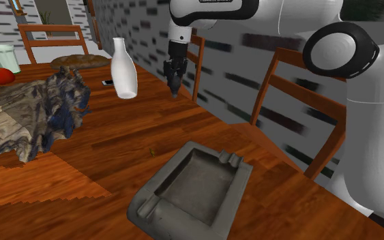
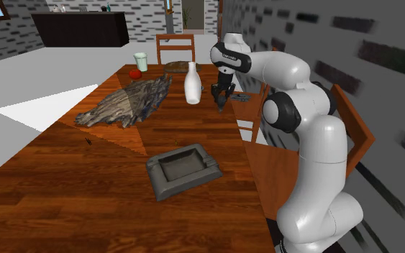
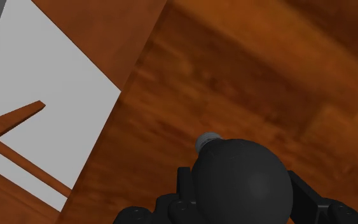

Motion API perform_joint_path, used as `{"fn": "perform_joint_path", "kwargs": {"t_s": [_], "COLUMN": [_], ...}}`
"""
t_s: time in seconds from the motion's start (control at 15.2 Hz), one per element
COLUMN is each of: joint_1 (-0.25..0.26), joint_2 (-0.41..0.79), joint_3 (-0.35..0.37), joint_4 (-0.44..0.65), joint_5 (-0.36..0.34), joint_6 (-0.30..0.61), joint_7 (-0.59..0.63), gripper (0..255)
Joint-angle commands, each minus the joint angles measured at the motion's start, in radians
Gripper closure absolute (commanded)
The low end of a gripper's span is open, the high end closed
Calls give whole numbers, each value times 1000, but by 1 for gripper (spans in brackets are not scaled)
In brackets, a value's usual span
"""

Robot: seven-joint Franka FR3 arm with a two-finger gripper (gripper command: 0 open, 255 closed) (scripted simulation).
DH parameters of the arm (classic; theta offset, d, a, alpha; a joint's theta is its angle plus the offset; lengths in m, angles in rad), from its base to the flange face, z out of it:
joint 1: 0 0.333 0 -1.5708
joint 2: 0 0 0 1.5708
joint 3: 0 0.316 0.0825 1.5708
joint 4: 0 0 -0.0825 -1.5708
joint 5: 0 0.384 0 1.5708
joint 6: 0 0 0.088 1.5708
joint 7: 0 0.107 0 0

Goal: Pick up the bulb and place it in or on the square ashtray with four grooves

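Bulb (image 3: 241,184) status: grasped. It appears as a dark globe with a small grey cap, seated between the two black fingers (image 3: 182,186) of the gripper (image 1: 174,83). The fingers press against its sides, so the jaws stand at a moderate width set by the globe.

In the shoulder view the gripper points down over the far part of the wooden table (image 1: 115,146), close to the table's edge and just beside a white bottle (image 1: 123,68). Whether the bulb is clear of the tabletop cannot be determined with certainty; the wrist view suggests a gap beneath it.

The square grey ashtray (image 1: 146,204) lies well apart from the gripper, nearer the stand, and its basin is empty.

Judgement: the pick step is complete or nearly so. Remaining steps: carry the bulb to the ashtray, lower it into the basin, release.
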Motion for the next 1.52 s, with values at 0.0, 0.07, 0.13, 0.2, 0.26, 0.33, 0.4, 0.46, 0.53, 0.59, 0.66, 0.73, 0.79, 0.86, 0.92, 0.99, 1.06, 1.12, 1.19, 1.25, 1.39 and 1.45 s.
{"fn": "perform_joint_path", "kwargs": {"t_s": [0.0,0.07,0.13,0.2,0.26,0.33,0.4,0.46,0.53,0.59,0.66,0.73,0.79,0.86,0.92,0.99,1.06,1.12,1.19,1.25,1.39,1.45], "joint_1": [1,1,1,2,2,2,3,3,3,4,5,5,6,7,9,10,12,18,26,34,50,59], "joint_2": [5,10,15,21,28,35,43,52,62,73,86,100,116,134,157,186,211,113,46,-9,-102,-143], "joint_3": [0,0,1,1,1,1,1,1,1,1,2,2,2,2,3,3,4,5,8,12,21,26], "joint_4": [33,55,77,99,123,149,175,203,232,264,298,335,375,420,473,537,590,427,321,236,101,44], "joint_5": [-1,-1,-2,-2,-2,-3,-3,-4,-4,-5,-6,-6,-7,-8,-9,-10,-11,-9,-7,-6,-4,-3], "joint_6": [-29,-45,-61,-78,-95,-113,-131,-150,-170,-190,-212,-234,-259,-285,-315,-349,-377,-311,-271,-241,-195,-178], "joint_7": [4,5,7,8,10,12,14,15,17,19,21,24,26,28,31,35,37,44,54,65,89,102], "gripper": [255,255,255,255,255,255,255,255,255,255,255,255,255,255,255,255,255,255,255,255,255,255]}}
